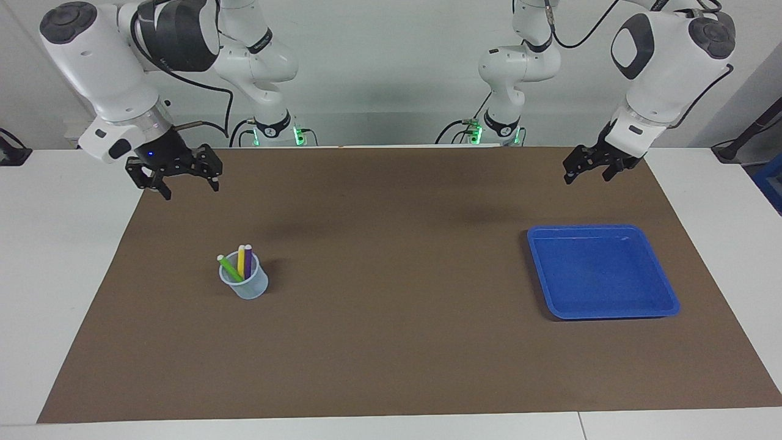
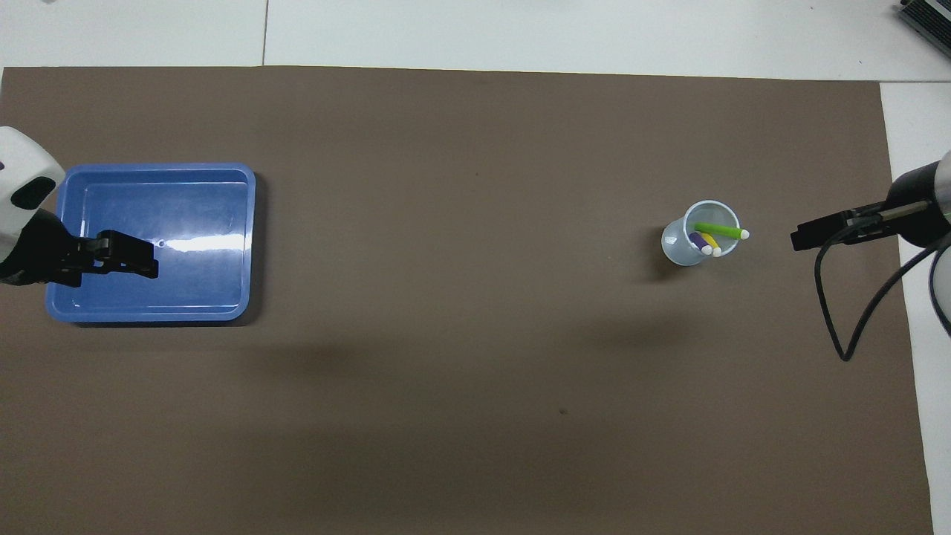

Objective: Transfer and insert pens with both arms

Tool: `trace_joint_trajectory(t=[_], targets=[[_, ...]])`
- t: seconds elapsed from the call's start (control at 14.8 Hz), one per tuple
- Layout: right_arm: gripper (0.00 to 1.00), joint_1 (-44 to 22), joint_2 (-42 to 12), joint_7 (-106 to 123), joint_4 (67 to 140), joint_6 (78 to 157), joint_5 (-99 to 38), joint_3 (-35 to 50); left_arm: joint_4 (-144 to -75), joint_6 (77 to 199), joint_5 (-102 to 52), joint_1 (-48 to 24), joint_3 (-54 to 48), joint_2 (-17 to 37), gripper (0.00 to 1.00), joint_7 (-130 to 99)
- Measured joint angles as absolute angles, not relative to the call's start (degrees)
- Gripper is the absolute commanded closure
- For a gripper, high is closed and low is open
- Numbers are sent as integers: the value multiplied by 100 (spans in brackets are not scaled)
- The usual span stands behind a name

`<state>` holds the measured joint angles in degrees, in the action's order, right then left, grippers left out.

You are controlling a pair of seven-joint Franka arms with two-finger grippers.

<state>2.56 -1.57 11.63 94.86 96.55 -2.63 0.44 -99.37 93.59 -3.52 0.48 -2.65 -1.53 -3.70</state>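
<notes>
Three pens [image 1: 240, 264] standing in clear cup [image 1: 245, 285], blue tray [image 1: 611, 310] well apart

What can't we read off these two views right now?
- Lower ends of the green pen, yellow pen and purple pen: blurred by the translucent cup, both views.
- Right gripper fingers: edge-on, overhead view.
- Part of the blue tray floor: covered by the raised left gripper, overhead view.
</notes>
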Motion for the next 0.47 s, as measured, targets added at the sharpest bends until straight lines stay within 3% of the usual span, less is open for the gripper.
trace_joint_trajectory(t=[0.47], targets=[[0, 247, -146, 945, 9537, 9655, -263, 50, -9450, 9133, -144, -18, -334, 240, 0, -341]])
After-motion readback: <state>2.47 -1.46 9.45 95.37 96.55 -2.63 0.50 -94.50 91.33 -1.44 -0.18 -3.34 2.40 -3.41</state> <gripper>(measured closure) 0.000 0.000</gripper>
